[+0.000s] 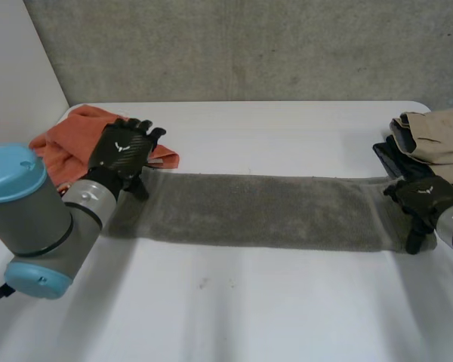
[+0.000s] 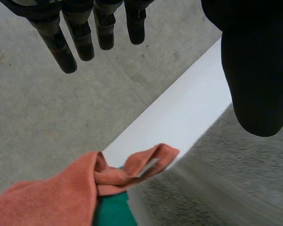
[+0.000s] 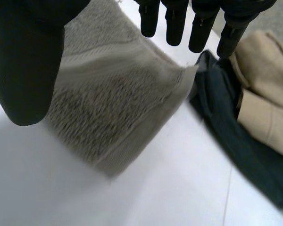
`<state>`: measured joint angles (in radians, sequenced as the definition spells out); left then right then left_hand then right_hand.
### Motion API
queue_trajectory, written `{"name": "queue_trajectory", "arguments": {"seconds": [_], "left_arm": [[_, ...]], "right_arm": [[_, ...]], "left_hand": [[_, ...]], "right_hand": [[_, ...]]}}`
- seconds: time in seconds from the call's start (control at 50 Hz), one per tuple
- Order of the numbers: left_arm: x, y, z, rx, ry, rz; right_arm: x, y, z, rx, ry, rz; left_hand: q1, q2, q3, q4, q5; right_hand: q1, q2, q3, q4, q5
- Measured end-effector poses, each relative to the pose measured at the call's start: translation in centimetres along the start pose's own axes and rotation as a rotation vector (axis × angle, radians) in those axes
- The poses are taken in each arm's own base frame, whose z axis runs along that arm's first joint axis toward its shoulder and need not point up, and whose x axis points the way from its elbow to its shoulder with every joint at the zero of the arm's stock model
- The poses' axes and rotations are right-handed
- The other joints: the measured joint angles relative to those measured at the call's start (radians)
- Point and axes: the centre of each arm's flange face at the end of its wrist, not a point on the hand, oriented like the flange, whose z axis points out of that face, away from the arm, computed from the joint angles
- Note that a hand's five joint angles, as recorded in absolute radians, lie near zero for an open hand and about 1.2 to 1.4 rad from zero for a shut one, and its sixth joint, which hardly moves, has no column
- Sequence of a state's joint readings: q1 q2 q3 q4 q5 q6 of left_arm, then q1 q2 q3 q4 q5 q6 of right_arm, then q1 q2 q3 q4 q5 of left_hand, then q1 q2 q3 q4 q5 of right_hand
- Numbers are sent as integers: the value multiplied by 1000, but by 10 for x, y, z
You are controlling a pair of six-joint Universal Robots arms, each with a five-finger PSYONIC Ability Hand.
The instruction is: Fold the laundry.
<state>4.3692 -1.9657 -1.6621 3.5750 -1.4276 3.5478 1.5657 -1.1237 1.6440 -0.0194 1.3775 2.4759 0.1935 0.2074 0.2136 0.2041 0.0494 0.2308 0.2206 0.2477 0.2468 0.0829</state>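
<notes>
A long grey towel (image 1: 264,210) lies folded in a strip across the middle of the white table (image 1: 234,317). My left hand (image 1: 122,151) hovers over the towel's left end with fingers (image 2: 80,40) straight and apart from the thumb, holding nothing. My right hand (image 1: 421,197) is above the towel's right end (image 3: 118,103), fingers (image 3: 198,28) straight, thumb spread, empty. In the right wrist view the towel's end lies flat under the palm, its corner near the fingertips.
An orange cloth (image 1: 64,139) lies bunched at the table's far left over something green (image 2: 111,212). A beige garment (image 1: 438,136) on a dark blue one (image 3: 236,136) is piled at the far right, close to my right hand.
</notes>
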Motion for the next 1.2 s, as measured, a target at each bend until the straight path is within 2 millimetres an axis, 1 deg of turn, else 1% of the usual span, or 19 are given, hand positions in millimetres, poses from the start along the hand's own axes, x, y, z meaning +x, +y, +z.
{"name": "queue_trajectory", "arguments": {"seconds": [0.16,0.26,0.28,0.42,0.56,0.6,0.68,0.74,0.86,0.88,0.92,0.94,0.96,0.98,1.02,1.1,1.14,1.16,1.2], "left_arm": [[3,5,-5,-17,11,-19],[3,5,-5,-17,10,-16],[3,4,-5,-16,9,-16],[0,-3,-8,-2,-1,-14],[-3,-11,-13,16,-10,-13],[-3,-12,-13,18,-11,-13],[-4,-13,-14,22,-15,-17],[-7,-16,-14,29,-23,-31],[-13,-21,-15,44,-38,-68],[-14,-23,-15,49,-41,-77],[-14,-24,-15,52,-43,-86],[-14,-24,-15,52,-43,-86],[-15,-25,-16,55,-45,-92],[-15,-25,-16,56,-45,-94],[-15,-25,-17,55,-44,-99],[-14,-23,-17,49,-40,-101],[-13,-23,-17,48,-39,-101],[-12,-22,-18,45,-35,-101],[-11,-21,-17,44,-32,-101]], "right_arm": [[3,16,8,3,22,7],[6,24,20,19,57,-3],[7,25,21,20,65,-4],[37,36,26,-4,150,-12],[97,54,18,-85,310,-148],[102,54,17,-95,328,-179],[100,33,12,-52,347,-246],[70,-17,5,105,313,-253],[4,-86,-13,367,187,-226],[-24,-103,-19,450,125,-234],[-50,-117,-25,521,64,-247],[-50,-117,-25,521,64,-247],[-85,-130,-33,603,-17,-272],[-99,-133,-35,633,-51,-284],[-150,-141,-46,729,-174,-329],[-227,-132,-59,822,-372,-403],[-236,-129,-60,826,-398,-412],[-259,-118,-59,824,-456,-433],[-270,-110,-57,815,-484,-445]], "left_hand": [[0,0,0,0,0],[0,0,0,0,0],[0,0,0,0,0],[0,0,0,0,0],[0,0,0,0,0],[0,0,0,0,0],[0,0,0,0,0],[0,0,0,0,0],[0,0,0,0,0],[0,0,0,0,0],[0,0,0,0,0],[0,0,0,0,0],[0,0,0,0,0],[0,0,0,0,0],[0,0,0,0,0],[0,0,0,0,0],[0,0,0,0,0],[0,0,0,0,0],[0,0,0,0,0]], "right_hand": [[132,137,111,113,110],[853,889,845,843,821],[885,939,898,898,866],[886,958,940,949,889],[886,958,940,950,893],[886,958,940,950,898],[886,958,943,953,904],[886,958,944,953,904],[886,958,947,954,904],[886,958,947,954,904],[886,958,947,954,904],[886,958,947,954,904],[886,958,947,954,904],[886,958,947,954,904],[886,958,947,954,903],[886,958,947,954,904],[886,958,947,954,904],[886,958,947,954,904],[823,883,870,876,828]]}}
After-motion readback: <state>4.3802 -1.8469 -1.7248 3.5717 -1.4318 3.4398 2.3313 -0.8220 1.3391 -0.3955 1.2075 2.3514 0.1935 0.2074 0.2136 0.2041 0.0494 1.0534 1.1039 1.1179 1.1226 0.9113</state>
